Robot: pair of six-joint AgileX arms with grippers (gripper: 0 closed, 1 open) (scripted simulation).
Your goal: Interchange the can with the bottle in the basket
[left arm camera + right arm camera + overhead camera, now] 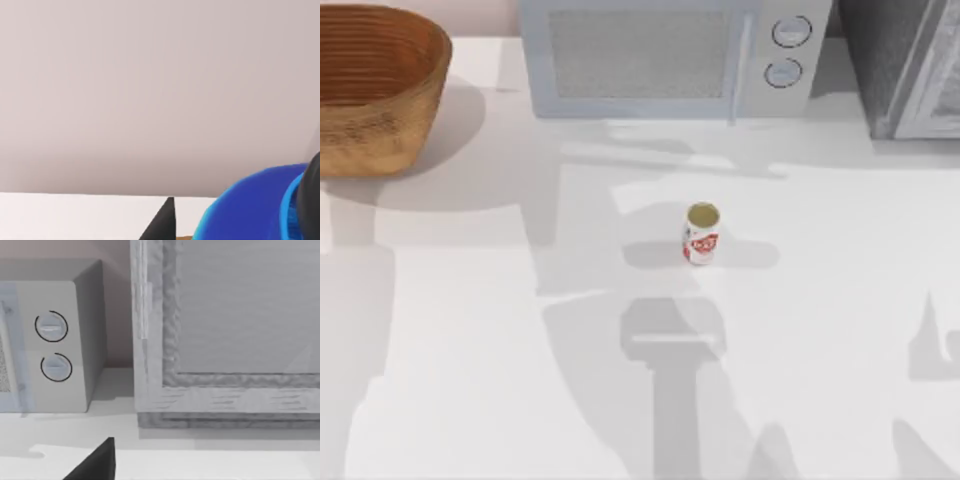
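Note:
The can point(701, 234), white with red markings and a dull gold top, stands upright on the white table near its middle, with no gripper near it. The basket point(370, 130), tan woven wicker, sits at the far left corner. In the left wrist view the bottle point(255, 210) looms close, blue shoulder band and black cap showing, held against a black fingertip point(164, 222) of my left gripper point(190, 225), which is shut on it. A sliver of tan wicker shows just below. My right gripper point(95, 462) is parked facing the back right of the table.
A grey microwave point(670, 55) stands along the back edge, its two dials point(52, 345) in the right wrist view. A grey cabinet point(910, 65) stands to its right. Arm shadows fall across the table front.

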